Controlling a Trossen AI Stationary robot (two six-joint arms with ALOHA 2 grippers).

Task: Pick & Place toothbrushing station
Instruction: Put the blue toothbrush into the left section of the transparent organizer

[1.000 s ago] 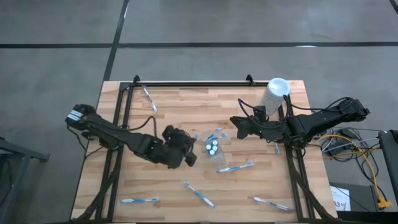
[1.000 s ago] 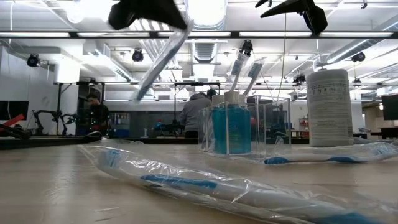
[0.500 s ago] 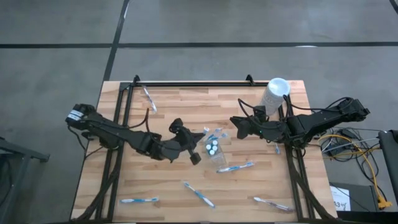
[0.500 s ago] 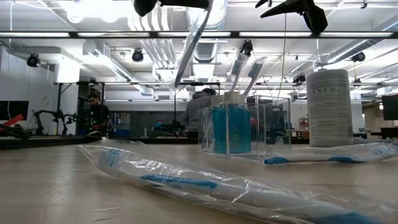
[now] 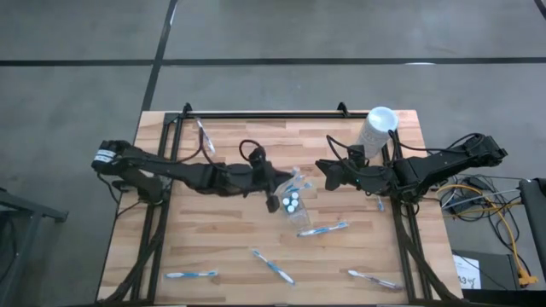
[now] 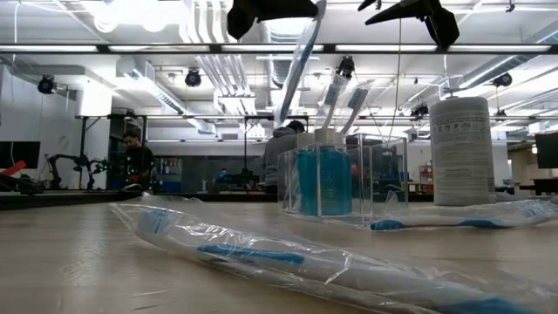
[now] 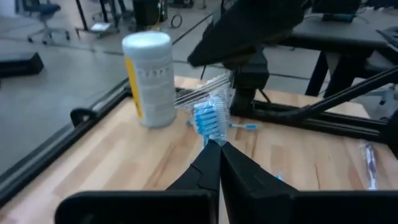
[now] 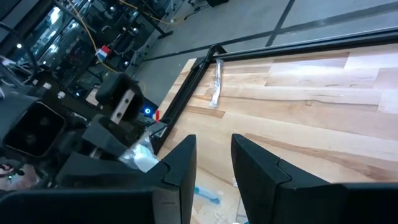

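The left claw [image 5: 271, 193] is clenched on a wrapped toothbrush [image 6: 301, 57], its fingers [image 7: 214, 163] pinched tight around the wrapper just below the blue bristles. Over the last second the left arm has swung this toothbrush from the worktop's left-centre across toward the clear holder [image 6: 344, 179] in the middle, and has tipped it from a slant to nearly upright. In the low view it now hangs just above and beside the holder, close to the 2 toothbrushes already standing there over the blue tubes [image 6: 323, 181]. That suggests the carry is nearly done and only lowering and letting go remain for this piece.

The right claw [image 5: 324, 173] waits on the other side of the holder, its fingers [image 8: 180, 165] parted with nothing between them. 5 more toothbrushes lie loose on the worktop [image 5: 239, 247], 1 near the far-left rail [image 5: 205, 136], so much of the task is judged still ahead. The white cylinder [image 5: 376, 130] stands at the far-right corner
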